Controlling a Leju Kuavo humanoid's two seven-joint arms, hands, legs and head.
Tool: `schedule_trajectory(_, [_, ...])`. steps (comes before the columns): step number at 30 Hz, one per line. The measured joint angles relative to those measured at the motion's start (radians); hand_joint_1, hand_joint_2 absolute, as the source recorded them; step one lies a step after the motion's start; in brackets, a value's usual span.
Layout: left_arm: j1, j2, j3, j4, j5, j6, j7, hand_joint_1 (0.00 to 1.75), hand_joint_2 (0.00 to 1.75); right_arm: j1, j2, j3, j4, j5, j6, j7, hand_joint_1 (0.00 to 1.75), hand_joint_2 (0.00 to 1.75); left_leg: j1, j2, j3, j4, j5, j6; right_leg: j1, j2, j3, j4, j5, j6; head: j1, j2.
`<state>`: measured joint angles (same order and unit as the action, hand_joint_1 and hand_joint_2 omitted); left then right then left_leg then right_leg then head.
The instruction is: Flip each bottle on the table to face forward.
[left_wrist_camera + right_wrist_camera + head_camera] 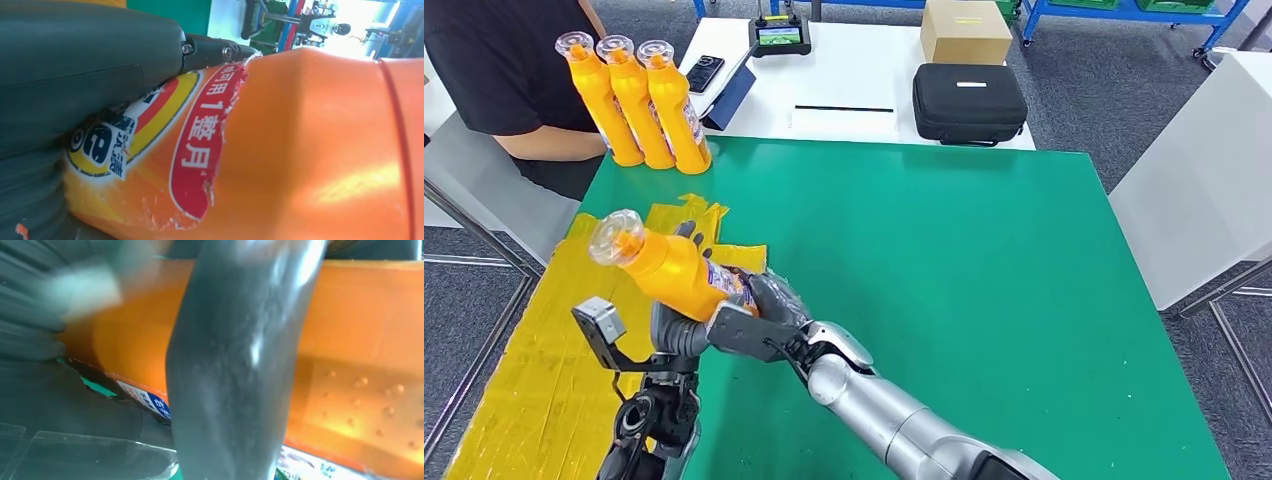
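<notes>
An orange bottle (674, 270) with a clear cap hangs tilted over the table's left side, cap pointing up and to the left. My left hand (679, 330) grips it from below, with fingers (694, 236) showing behind it. My right hand (774, 300) holds its lower end. In the left wrist view my grey thumb (85, 65) presses on the bottle (310, 140) at its torn red and yellow label. In the right wrist view a dark finger (235, 365) lies across the orange body (360, 355). Three more orange bottles (636, 105) stand upright in a row at the table's far left corner.
A person in a black shirt (504, 60) sits at the far left, just behind the three bottles. Yellow tape (534, 360) covers the left strip of the green table (984, 290). Behind it, a white table holds a black case (969, 102), a cardboard box (964, 30), a controller (780, 38) and a phone (704, 72).
</notes>
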<state>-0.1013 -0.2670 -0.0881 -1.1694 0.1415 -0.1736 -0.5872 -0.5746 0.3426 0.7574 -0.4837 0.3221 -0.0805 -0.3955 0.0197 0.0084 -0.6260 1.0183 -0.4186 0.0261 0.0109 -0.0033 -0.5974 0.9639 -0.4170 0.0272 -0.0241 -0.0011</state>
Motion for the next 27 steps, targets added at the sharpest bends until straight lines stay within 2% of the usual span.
schedule_trajectory(7, [0.071, 0.0, 0.013, -0.066, -0.016, 0.0, 0.003, 1.75, 1.75, 0.013, 0.0, 0.065, -0.002, -0.003, -0.024, 0.012, 1.75, 1.75, 0.0, 0.0, 0.0, 0.0, 0.0, 0.0, 0.0, 0.0, -0.001, 0.0, 0.0, 0.0, 0.0, 0.0])
schedule_trajectory(16, [0.105, 0.004, 0.028, -0.103, -0.018, -0.006, -0.002, 1.75, 1.75, 0.024, 0.005, 0.093, -0.015, -0.004, -0.036, 0.024, 1.75, 1.75, 0.0, 0.0, 0.0, 0.0, 0.0, 0.0, 0.0, 0.0, -0.001, 0.0, 0.0, 0.0, 0.0, 0.0])
schedule_trajectory(21, [0.126, 0.007, 0.068, -0.137, -0.034, -0.046, -0.012, 1.75, 1.75, 0.022, 0.01, 0.133, -0.032, -0.045, -0.046, 0.035, 1.75, 1.75, 0.0, 0.0, -0.001, 0.0, 0.0, -0.001, 0.0, 0.0, -0.001, 0.0, 0.0, 0.0, 0.0, 0.0])
schedule_trajectory(27, [0.179, -0.01, 0.123, -0.242, -0.058, -0.08, 0.023, 1.75, 1.75, 0.005, 0.014, 0.197, -0.055, -0.101, -0.045, 0.043, 1.75, 1.75, 0.0, 0.0, -0.001, 0.0, 0.0, -0.001, 0.0, 0.0, -0.001, 0.0, 0.0, -0.001, 0.0, 0.0])
